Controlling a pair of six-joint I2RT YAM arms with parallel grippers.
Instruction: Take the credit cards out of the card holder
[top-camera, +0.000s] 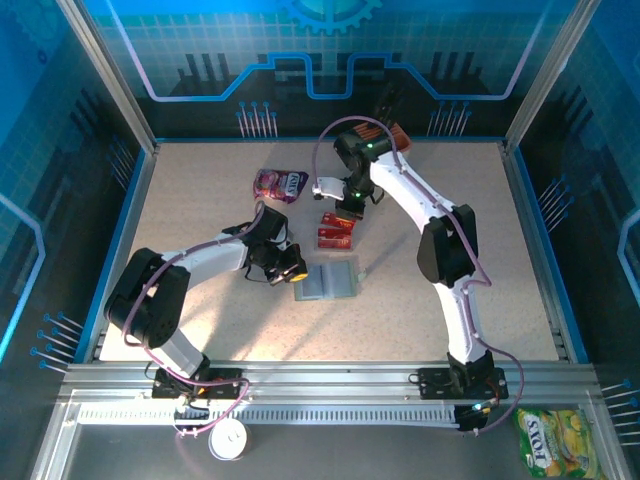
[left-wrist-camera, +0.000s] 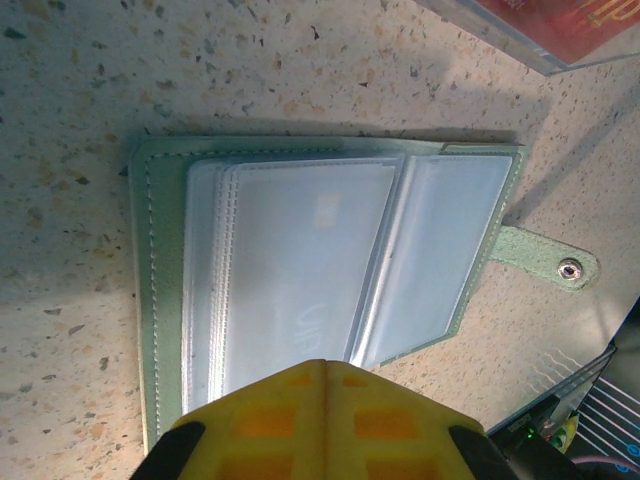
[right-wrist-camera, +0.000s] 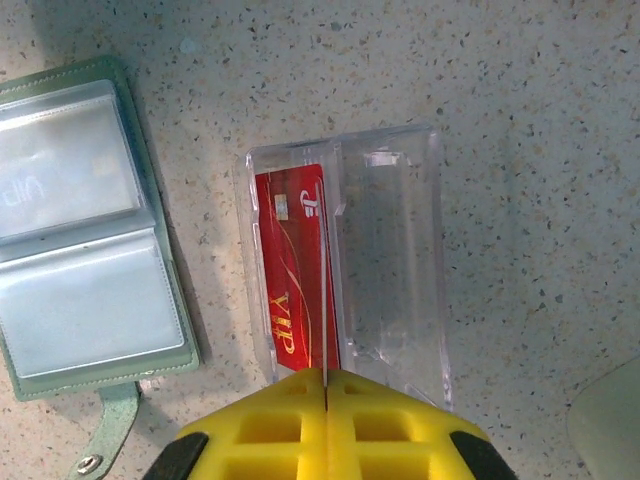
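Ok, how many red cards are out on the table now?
1. One red card sits just beyond the open card holder; the second red card is held above the table in the right gripper. Others may be hidden in the sleeves.

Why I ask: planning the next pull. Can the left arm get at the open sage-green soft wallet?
Likely yes: the left fingers hover shut directly over the wallet, nothing between; they must open first.

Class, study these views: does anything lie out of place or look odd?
A yellow-green sweets bag lies off the table, past the near rail at the right corner, apart from everything else.
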